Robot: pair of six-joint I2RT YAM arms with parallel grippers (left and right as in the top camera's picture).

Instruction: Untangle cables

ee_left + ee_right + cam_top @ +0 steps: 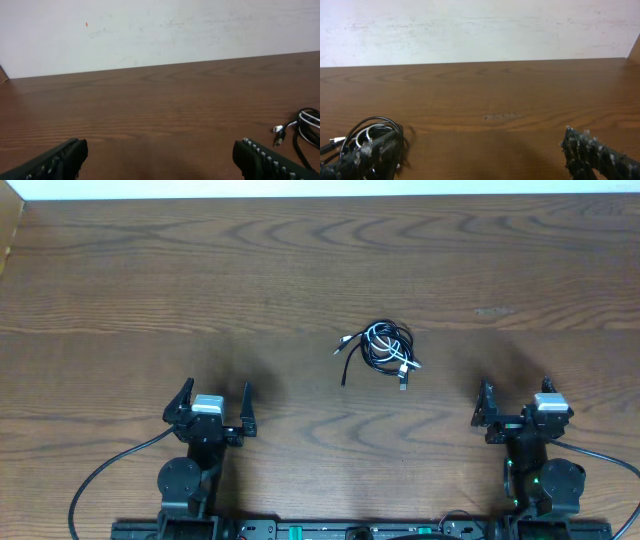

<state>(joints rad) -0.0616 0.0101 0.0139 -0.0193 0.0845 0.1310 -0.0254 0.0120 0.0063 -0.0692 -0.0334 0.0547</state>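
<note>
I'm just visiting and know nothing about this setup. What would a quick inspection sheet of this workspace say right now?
Surface: brown wood-grain table.
Job's things: black and white cords looped in one tangle, silvery plugs showing, apart from both grippers.
Clutter: nothing seen.
Grippers: left gripper and right gripper, both with jaws open, holding nothing.
Cables: thin black arm cables trail from near the grippers.
Surroundings: white wall behind the table.

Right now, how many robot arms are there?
2. The left arm is at the overhead view's lower left, the right arm at its lower right, with the cables lying ahead, between them. None seems hidden.
</note>
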